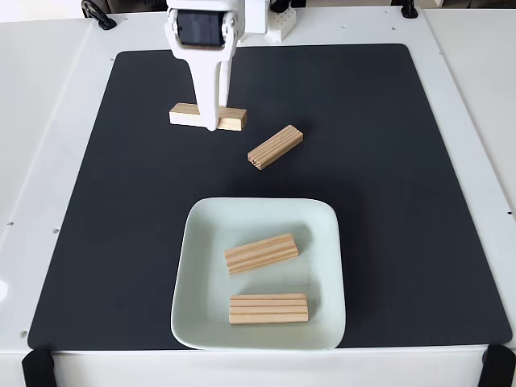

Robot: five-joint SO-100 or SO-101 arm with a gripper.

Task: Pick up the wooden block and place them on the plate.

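My white gripper [211,122] reaches down from the top of the fixed view and holds a wooden block [184,114] by the middle above the mat. Its front finger [211,105] covers the block's centre, and the other finger is behind, with the jaws closed on it. A second wooden block [276,147] lies at an angle to the right of it, grooved face up. The pale green plate [322,234] sits near the front edge and holds two more blocks, one tilted [261,253] and one straight [268,308].
Everything but the held block rests on a black mat [403,201] on a white table [48,161]. The arm's base [266,20] stands at the back edge. Black clamps [36,367] grip the table's front corners.
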